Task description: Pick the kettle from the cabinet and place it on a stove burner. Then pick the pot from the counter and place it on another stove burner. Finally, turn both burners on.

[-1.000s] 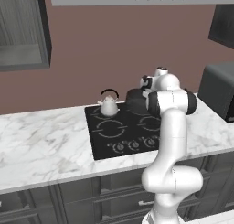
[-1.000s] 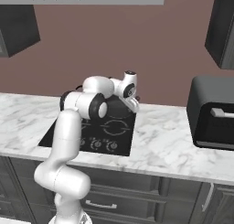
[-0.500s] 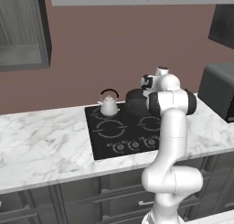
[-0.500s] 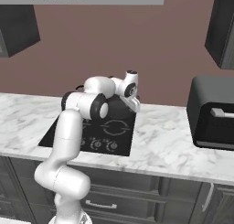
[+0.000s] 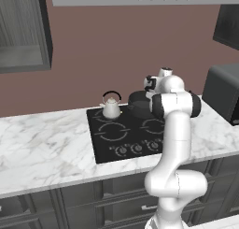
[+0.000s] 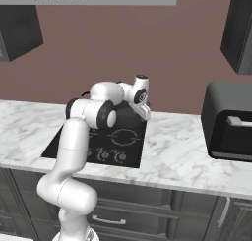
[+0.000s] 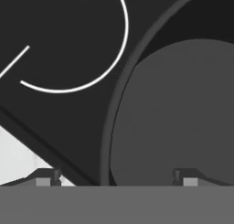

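The white marble table (image 5: pixel 46 148) runs across the lower half of the left base frame, with the black cooktop (image 5: pixel 133 134) at its centre. The dark pot (image 5: pixel 140 104) now rests on the back right burner, beside the pale kettle (image 5: pixel 111 109) on the back left one. A second ago my tool (image 7: pixel 114 179) was clamped on the pot's rim; now its fingers stand wide apart on either side of that rim, holding nothing. I judge both placements done, leaving only the knobs (image 5: pixel 130 149).
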